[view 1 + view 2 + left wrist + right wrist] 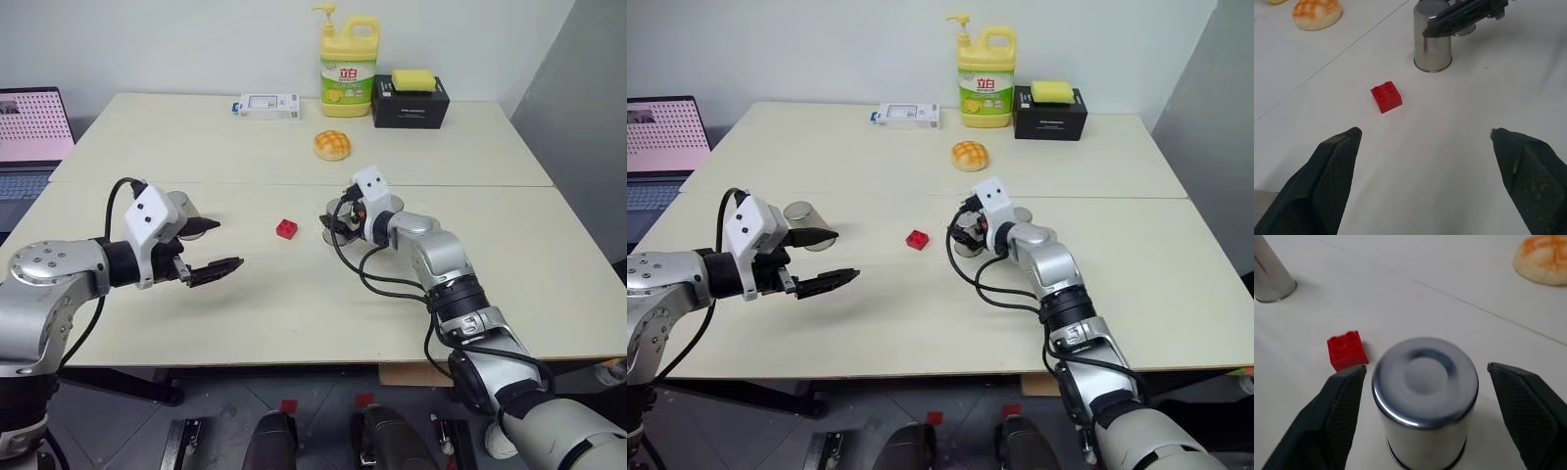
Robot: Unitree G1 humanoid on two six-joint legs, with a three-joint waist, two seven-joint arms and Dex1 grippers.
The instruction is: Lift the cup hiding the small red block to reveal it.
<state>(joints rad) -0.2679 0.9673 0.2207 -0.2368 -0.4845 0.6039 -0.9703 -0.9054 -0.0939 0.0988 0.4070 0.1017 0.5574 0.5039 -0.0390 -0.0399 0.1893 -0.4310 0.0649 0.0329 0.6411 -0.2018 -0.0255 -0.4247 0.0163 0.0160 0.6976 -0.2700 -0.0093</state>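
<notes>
the small red block [286, 228] sits in plain sight on the pale table [294, 304], studs up, nothing covering it. just to its right stands the cup [1425, 396], upside down on the table beside the block, not over it. the right gripper [1425, 382] straddles that cup, one black finger on each side with a clear gap to the metal both ways, so it's let go and holding nothing. from the head views this cup is mostly hidden behind the gripper and its white wrist camera block; only a sliver of silver shows.

a second cup [396, 204] peeks out behind the right wrist, largely hidden. a third cup [803, 212] stands behind the left gripper [211, 250], half covered by the arm. the left gripper hovers above the table well left of the block, fingers spread wide, empty.

at the far edge: a yellow soap bottle [349, 64], a black box [410, 101] with a yellow sponge [413, 79] on top, a small white box [266, 105], and an orange-yellow bun [332, 145] nearer in. a laptop [29, 137] is cut off at the left border.

open tabletop lies between the two grippers around the block, and all along the near edge.
</notes>
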